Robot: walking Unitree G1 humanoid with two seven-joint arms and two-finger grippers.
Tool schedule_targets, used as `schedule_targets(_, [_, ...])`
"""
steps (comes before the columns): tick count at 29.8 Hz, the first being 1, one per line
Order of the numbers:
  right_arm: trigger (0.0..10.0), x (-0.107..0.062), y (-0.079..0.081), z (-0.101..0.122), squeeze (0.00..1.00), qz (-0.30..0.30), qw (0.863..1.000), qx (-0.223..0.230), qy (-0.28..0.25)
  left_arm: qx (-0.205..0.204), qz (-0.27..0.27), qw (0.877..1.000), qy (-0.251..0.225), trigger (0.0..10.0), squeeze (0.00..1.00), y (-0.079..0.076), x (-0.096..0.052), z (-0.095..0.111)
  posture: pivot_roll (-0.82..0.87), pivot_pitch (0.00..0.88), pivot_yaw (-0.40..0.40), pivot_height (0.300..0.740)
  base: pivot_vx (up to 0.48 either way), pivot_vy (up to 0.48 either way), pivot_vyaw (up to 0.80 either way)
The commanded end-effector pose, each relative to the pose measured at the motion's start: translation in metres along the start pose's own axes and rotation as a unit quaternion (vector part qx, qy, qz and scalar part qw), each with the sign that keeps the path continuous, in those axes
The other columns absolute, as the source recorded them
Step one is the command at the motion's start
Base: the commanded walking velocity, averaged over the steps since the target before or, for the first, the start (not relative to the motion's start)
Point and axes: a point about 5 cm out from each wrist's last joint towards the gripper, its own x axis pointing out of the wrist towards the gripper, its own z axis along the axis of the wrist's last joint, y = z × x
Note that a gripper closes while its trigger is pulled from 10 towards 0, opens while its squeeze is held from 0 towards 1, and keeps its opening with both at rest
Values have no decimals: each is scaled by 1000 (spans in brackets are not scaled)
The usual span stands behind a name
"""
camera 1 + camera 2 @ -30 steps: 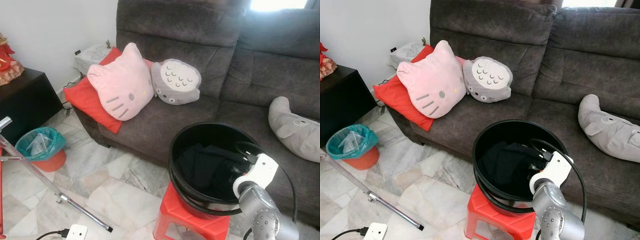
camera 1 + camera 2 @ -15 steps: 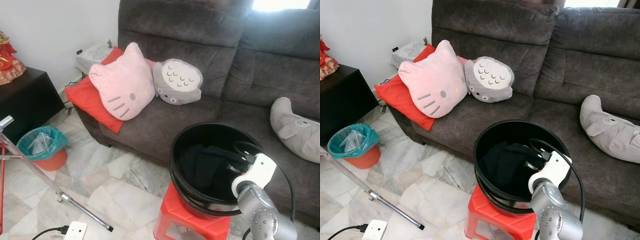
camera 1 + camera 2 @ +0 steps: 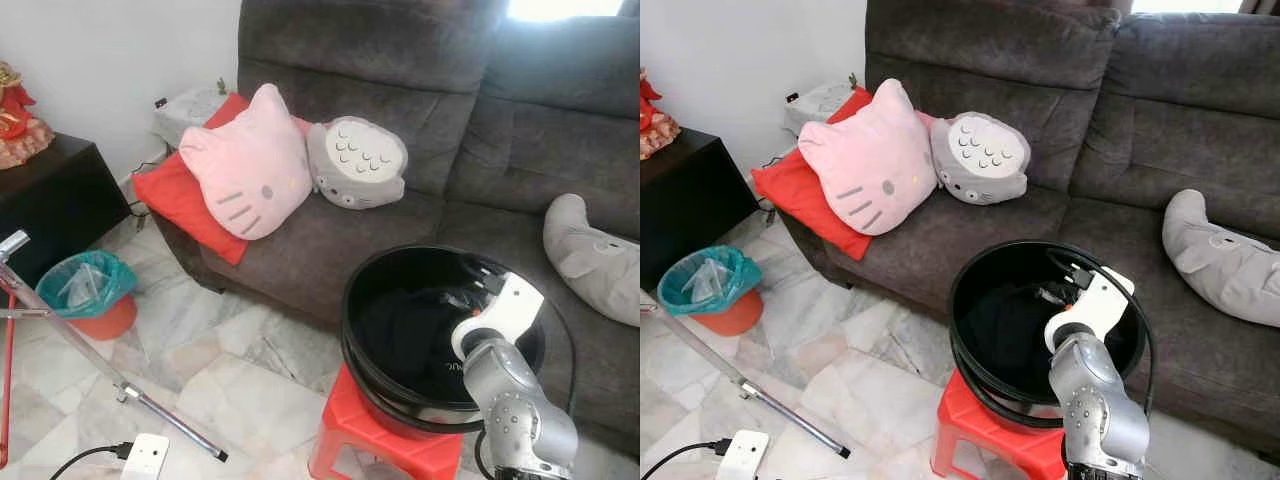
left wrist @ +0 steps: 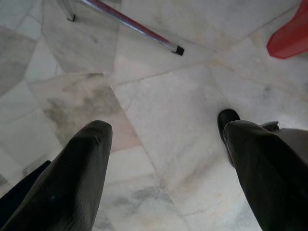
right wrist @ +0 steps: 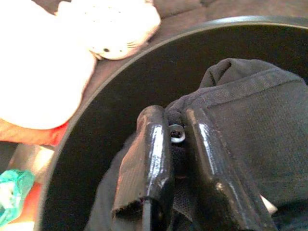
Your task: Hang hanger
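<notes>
The left gripper [image 4: 163,144] hangs idle, fingers spread above the marble floor [image 4: 159,96]. In the black bucket [image 3: 985,275] on the red stool [image 3: 975,440], the right gripper [image 5: 175,139] pinches dark cloth [image 5: 250,110] around a small metal button or eyelet.
</notes>
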Motion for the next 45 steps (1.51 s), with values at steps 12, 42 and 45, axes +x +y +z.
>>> schedule_targets(12, [0, -3, 68, -7, 0, 213, 971, -103, 13, -3, 2, 1000, 7, 10000, 0, -9, -1, -9, -77, 0, 42, 740, 0, 0, 0])
schedule_targets(42, [10000, -57, 66, -48, 0, 378, 830, -401, 87, 6, 1, 1000, 4, 10000, 0, -9, -2, -11, -107, 0, 57, 740, 0, 0, 0])
schedule_targets(45, [10000, -60, 69, -48, 0, 385, 823, -408, 87, 6, 3, 1000, 4, 10000, 0, -7, -2, -12, -107, 0, 57, 740, 0, 0, 0])
